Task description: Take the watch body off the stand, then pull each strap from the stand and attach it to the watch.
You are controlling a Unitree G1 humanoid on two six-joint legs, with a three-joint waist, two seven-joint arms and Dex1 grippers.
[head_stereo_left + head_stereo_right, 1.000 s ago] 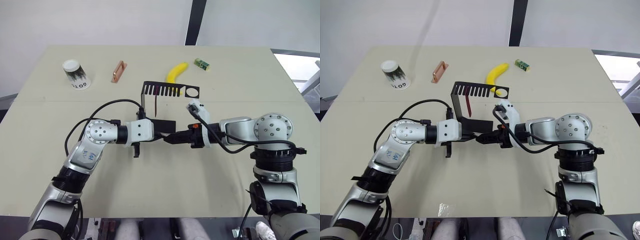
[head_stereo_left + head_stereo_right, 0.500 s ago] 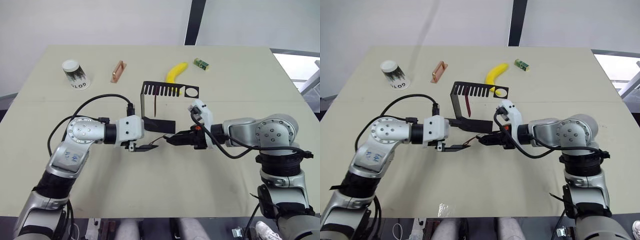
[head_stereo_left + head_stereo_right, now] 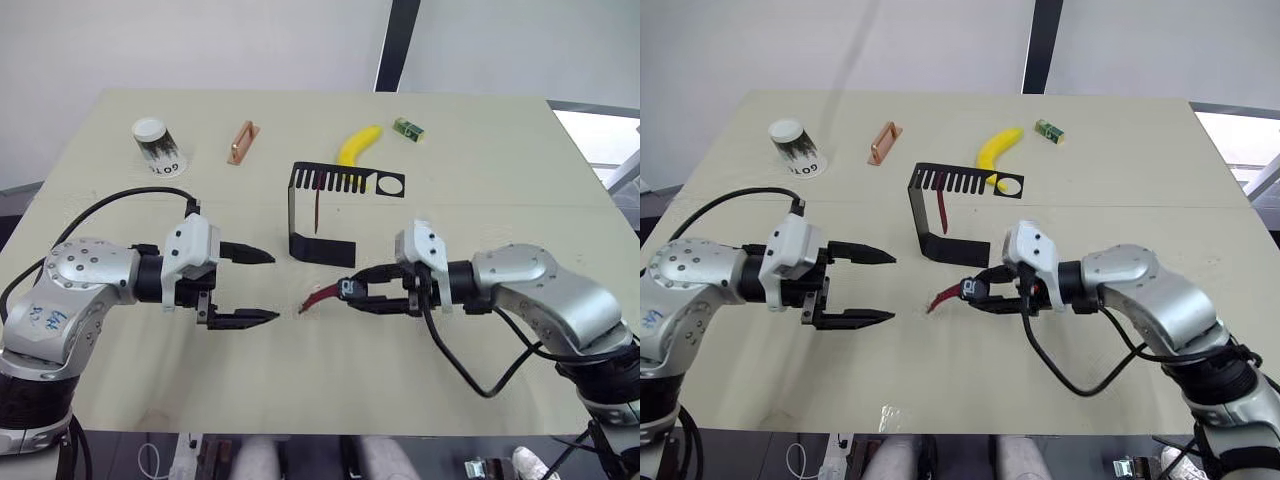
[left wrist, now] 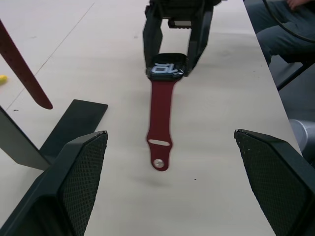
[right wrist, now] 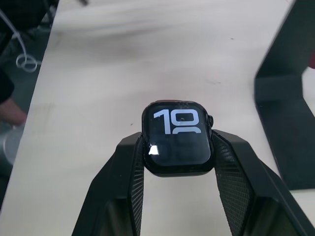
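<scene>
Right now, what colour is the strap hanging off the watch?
Dark red; the strap on the watch shows best in the left wrist view.

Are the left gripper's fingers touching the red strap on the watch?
Apart. The left wrist view shows bare table between the open fingers and the strap.

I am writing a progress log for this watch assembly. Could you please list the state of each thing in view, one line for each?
watch body: off the stand, clamped in the right gripper.
attached strap: fixed to the watch body, hanging free.
second strap: hanging from the stand's slotted shelf.
stand: upright on the table.
left gripper: open, empty.
paper cup: upside down.
banana: lying flat, unpeeled.
</scene>
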